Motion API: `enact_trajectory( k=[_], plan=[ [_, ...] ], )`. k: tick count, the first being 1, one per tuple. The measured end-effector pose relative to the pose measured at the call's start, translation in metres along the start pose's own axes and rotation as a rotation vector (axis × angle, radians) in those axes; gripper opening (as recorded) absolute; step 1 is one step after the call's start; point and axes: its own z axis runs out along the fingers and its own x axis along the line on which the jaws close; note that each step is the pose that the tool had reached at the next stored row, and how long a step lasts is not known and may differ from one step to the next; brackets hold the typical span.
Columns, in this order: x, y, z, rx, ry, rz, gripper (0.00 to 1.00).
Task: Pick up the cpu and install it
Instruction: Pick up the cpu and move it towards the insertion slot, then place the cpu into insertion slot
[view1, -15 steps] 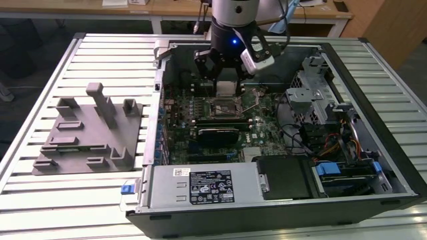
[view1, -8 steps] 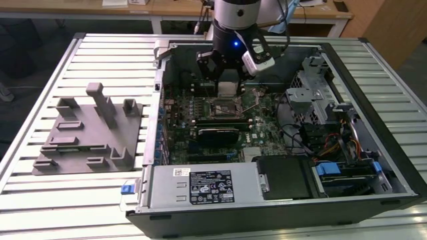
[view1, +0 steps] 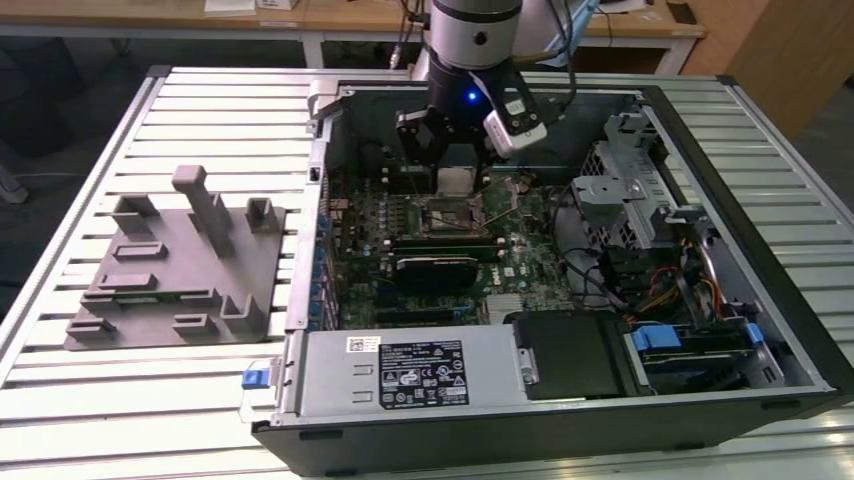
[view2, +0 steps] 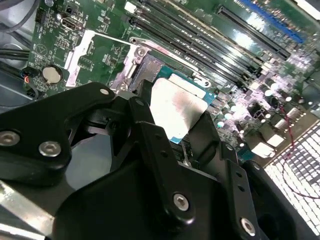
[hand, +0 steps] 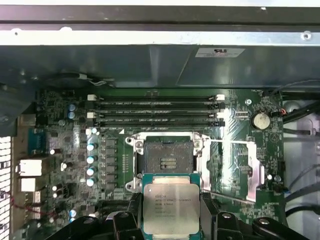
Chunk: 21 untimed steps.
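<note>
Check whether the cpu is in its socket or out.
Out. The claw grips the cpu by its edges; the socket lies bare.

cpu (hand: 171, 202) partly hidden behind gripper (hand: 171, 214) in first wrist view, arm (view1: 475, 30) cut off by exterior view's edge

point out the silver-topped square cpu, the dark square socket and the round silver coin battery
silver-topped square cpu (hand: 171, 209): first wrist view, middle of its metal top
dark square socket (hand: 168, 159): first wrist view, centre of its open recess
round silver coin battery (hand: 260, 120): first wrist view, centre of its face
</note>
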Motion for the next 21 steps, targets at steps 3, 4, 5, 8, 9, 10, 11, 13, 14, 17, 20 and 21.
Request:
enact_trajectory(
  k=[3,4,5,8,9,10,11,13,14,17,20,21],
  plan=[
    [-0.0011,0.0021,0.0035,0.0000,-0.0001,0.000,0.54],
    [-0.0013,0.0028,0.0043,0.0001,0.0000,0.000,0.54],
    [-0.0013,0.0035,0.0050,0.0000,0.0000,0.000,0.54],
    [-0.0014,0.0066,0.0069,0.0000,0.0000,0.000,0.54],
    [-0.0013,0.0078,0.0076,0.0000,0.0000,0.000,0.54],
    [-0.0013,0.0088,0.0081,0.0000,-0.0001,0.000,0.54],
    [-0.0013,0.0098,0.0087,0.0000,0.0000,0.000,0.54],
    [-0.0013,0.0105,0.0092,-0.0001,-0.0001,0.000,0.54],
    [-0.0012,0.0106,0.0092,0.0000,0.0000,0.000,0.54],
    [-0.0012,0.0107,0.0092,0.0000,0.0000,0.000,0.54],
    [-0.0012,0.0107,0.0092,0.0000,0.0000,0.000,0.54],
    [-0.0012,0.0107,0.0092,0.0000,0.0000,0.000,0.54]
  ],
)
